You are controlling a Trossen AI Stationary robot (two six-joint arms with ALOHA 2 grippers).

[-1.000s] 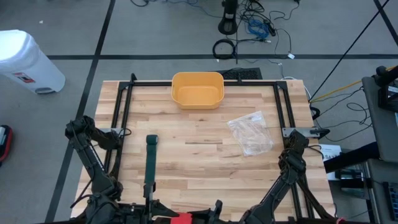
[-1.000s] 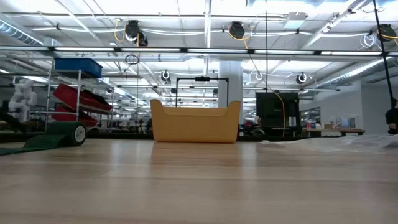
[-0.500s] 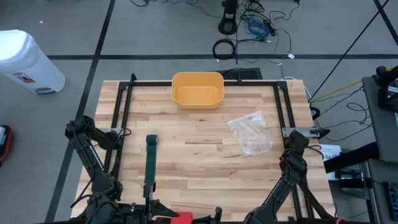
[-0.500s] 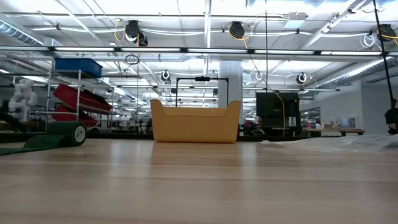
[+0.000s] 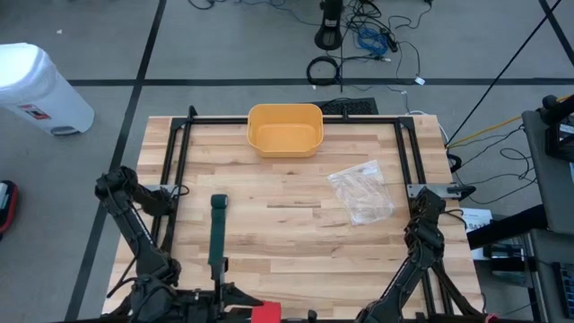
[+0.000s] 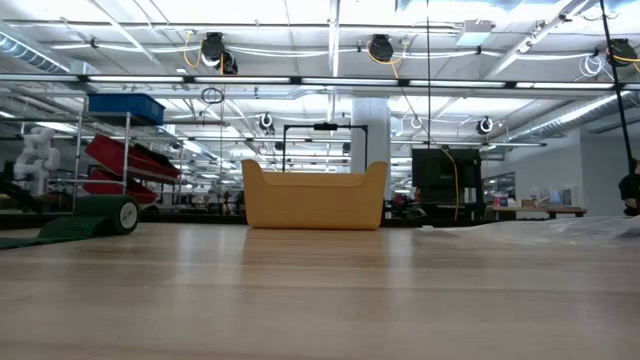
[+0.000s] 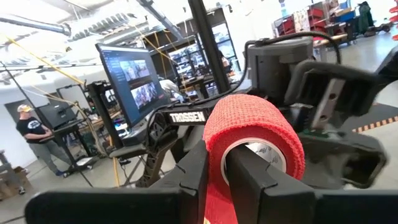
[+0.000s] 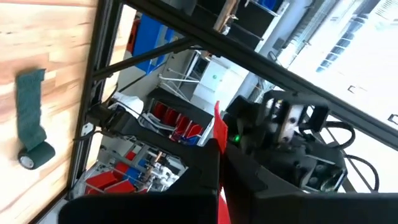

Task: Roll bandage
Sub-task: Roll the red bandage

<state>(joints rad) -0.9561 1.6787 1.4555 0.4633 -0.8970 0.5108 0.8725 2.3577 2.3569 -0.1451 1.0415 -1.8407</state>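
Centrally in the left wrist view, the left gripper [image 7: 214,171] is clenched on a red bandage roll [image 7: 255,134]: one dark finger passes through the roll's hollow core and the other presses against its outer wrap, so the jaws stand only slightly apart. The right gripper [image 8: 219,163] has its two fingers pressed together, and a thin red strip of bandage [image 8: 219,127] rises from the seam between them; whether this strip joins the red roll cannot be told. From above, both grippers sit at the near edge of the table [image 5: 296,238], largely cut off by the picture's lower border, with only a small red patch visible between the two arms. A second, dark green bandage [image 5: 216,229] lies partly unrolled on the left half of the table, its strip running away from the near edge; the right wrist view shows its rolled end [image 8: 31,155] resting on the wood, apart from both grippers. A yellow bin [image 5: 284,129] stands at the far edge of the table, and a clear plastic bag [image 5: 360,191] lies on the right half, well apart from the green bandage. At table height neither gripper shows; the bin [image 6: 314,196] is plain, the green bandage [image 6: 95,215] appears at the left, and the bag is only a faint sheen at the right edge
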